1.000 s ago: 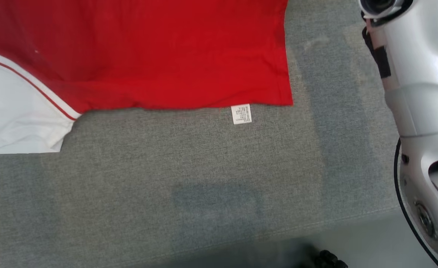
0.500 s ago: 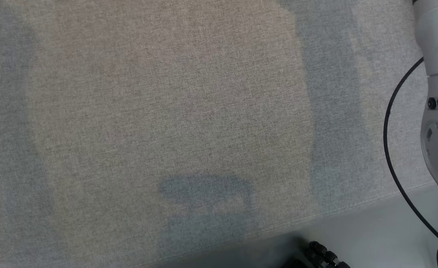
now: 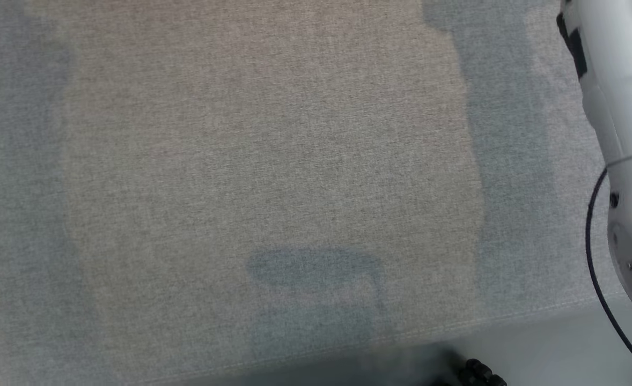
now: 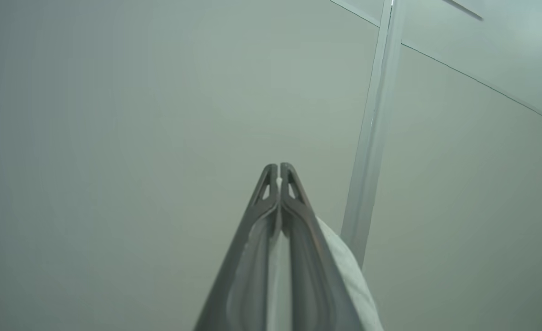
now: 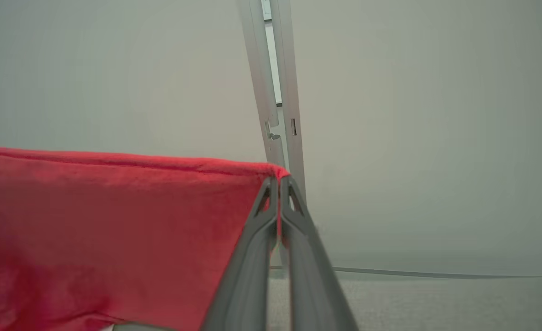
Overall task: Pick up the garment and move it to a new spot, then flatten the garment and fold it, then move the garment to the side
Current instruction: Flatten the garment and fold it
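The garment (image 5: 114,220) is red and hangs in the right wrist view as a taut sheet to the left of the fingers, above the grey cushioned surface (image 5: 436,299). My right gripper (image 5: 279,179) is shut on its top corner. In the left wrist view my left gripper (image 4: 279,166) is shut, with a strip of the garment's white cloth (image 4: 349,271) pinched between its fingers and bulging out on the right. My pale right forearm (image 3: 616,107) runs down the right edge of the head view over the grey cushioned surface (image 3: 267,161).
The surface's front edge (image 3: 509,316) crosses the lower right of the head view, with pale floor beyond and a black knobbed part (image 3: 479,372) at the bottom. A black cable (image 3: 595,257) loops beside the forearm. Both wrist views face a pale wall with an upright frame (image 5: 275,92).
The red garment that lay across the top of the head view a second ago has gone from that view. The right forearm has shifted along the right edge.
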